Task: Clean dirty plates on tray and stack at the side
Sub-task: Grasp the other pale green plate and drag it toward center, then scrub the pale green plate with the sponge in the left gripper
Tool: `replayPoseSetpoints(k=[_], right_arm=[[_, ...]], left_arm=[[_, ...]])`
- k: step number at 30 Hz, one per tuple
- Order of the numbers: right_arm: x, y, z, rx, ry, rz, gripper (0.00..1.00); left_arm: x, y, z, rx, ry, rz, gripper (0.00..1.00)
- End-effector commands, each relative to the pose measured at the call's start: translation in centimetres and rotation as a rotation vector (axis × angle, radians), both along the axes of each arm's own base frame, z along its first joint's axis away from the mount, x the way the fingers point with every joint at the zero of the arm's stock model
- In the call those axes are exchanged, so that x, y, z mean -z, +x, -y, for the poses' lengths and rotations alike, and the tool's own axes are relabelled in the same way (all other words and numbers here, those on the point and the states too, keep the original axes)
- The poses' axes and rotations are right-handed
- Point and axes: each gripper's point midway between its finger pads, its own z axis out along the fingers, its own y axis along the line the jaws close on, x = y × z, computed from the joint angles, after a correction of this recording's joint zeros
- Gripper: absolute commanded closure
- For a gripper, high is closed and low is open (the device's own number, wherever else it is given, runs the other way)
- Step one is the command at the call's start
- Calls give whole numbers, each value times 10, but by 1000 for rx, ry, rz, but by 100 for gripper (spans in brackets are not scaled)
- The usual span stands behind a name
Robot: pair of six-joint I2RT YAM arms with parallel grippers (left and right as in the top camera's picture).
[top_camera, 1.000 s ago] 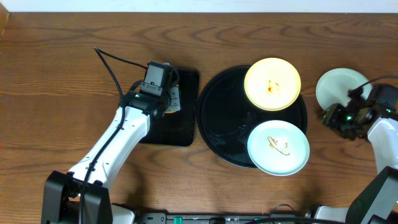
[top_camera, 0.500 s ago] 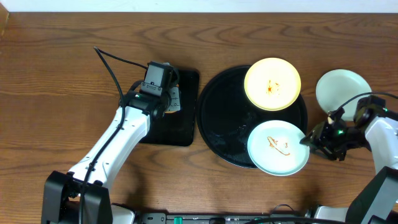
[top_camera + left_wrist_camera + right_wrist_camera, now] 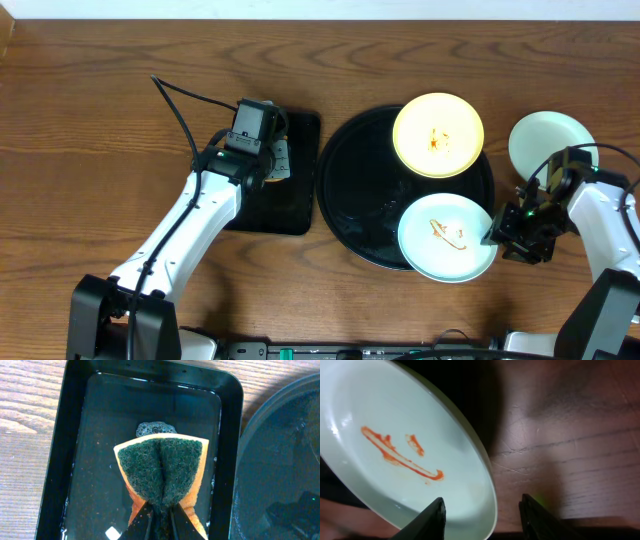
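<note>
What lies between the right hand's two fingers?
The rim of the smeared mint plate and bare tabletop, inside the open right hand; right wrist view shows it.

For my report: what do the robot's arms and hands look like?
The left arm and right arm have white links, black joints. A black cable trails from the left one. The left hand and right hand are black; a green light marks the right.

left arm (image 3: 190, 225) stretched forward, left gripper (image 3: 159, 520) pinched tight on sponge (image 3: 160, 467); right arm (image 3: 605, 215) bent inward, right gripper (image 3: 484, 517) part open
</note>
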Motion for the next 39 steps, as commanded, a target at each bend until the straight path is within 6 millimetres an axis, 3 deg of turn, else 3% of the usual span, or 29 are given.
replayPoseSetpoints(k=[1, 11, 12, 13, 17, 25, 34, 39], right_arm=[[3, -3, -1, 3, -38, -25, 53], [23, -18, -16, -8, -45, -64, 55], [24, -19, -17, -8, -45, -65, 60], [24, -18, -17, -10, -45, -64, 73], [24, -14, -19, -11, -37, -43, 99], [11, 14, -36, -76, 6, 55, 99], [-6, 66, -96, -263, 90, 300, 99], [-6, 89, -111, -262, 11, 391, 99]], left_arm=[[3, 0, -2, 8, 18, -4, 90], [3, 0, -2, 8, 18, -4, 90], [3, -1, -2, 8, 17, -4, 90], [3, -1, -2, 8, 17, -4, 90], [3, -1, -2, 8, 17, -4, 90], [3, -1, -2, 8, 17, -4, 90], [3, -1, -1, 12, 10, -7, 90], [0, -4, 21, 79, -99, -22, 92]])
